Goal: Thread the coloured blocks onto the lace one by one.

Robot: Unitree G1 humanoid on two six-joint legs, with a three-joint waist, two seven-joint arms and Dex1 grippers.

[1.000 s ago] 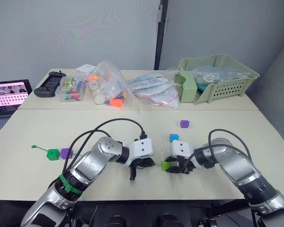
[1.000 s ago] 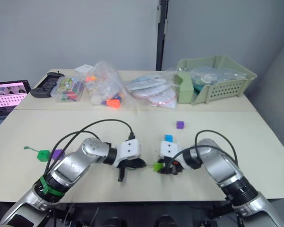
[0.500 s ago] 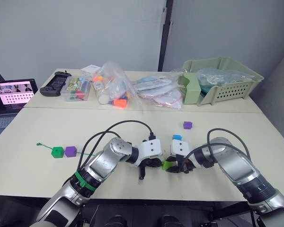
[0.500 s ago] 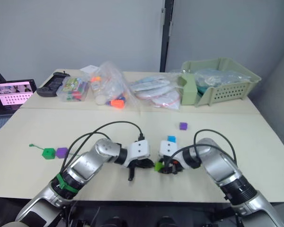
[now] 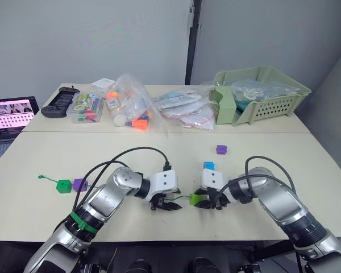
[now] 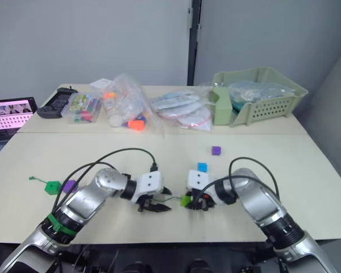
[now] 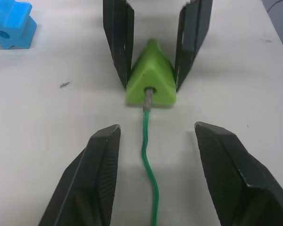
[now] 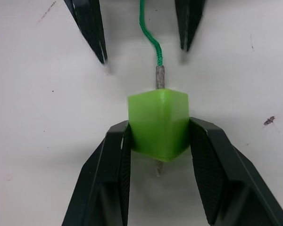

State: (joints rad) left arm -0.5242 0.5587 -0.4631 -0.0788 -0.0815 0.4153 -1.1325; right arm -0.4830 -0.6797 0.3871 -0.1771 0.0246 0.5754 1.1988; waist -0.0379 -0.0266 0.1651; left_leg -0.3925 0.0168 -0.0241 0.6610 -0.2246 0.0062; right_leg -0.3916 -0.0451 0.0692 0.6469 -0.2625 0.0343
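My right gripper (image 8: 158, 141) is shut on a light green block (image 8: 158, 123) low over the table at the front middle. The green lace (image 7: 148, 155) runs between the fingers of my open left gripper (image 7: 155, 131) without touching them. Its stiff pale tip (image 8: 159, 77) goes into the block's hole and pokes out on the other side. A blue block (image 5: 209, 165) lies just behind my right gripper (image 5: 201, 200), and a purple block (image 5: 221, 149) lies farther back. At the far left, a dark green block (image 5: 63, 185) and a purple block (image 5: 79, 184) sit on the lace near its knotted end (image 5: 40, 177).
Along the back of the table stand a clear marker case (image 5: 86, 107), a plastic bag with orange pieces (image 5: 131, 105), flat plastic bags (image 5: 184, 108) and a green basket (image 5: 261, 91). A controller (image 5: 59, 101) and a laptop (image 5: 8, 114) are at the back left.
My left gripper has opened and let go of the lace, whose tip now sits through the light green block. The right gripper keeps its grip. The camera swayed.
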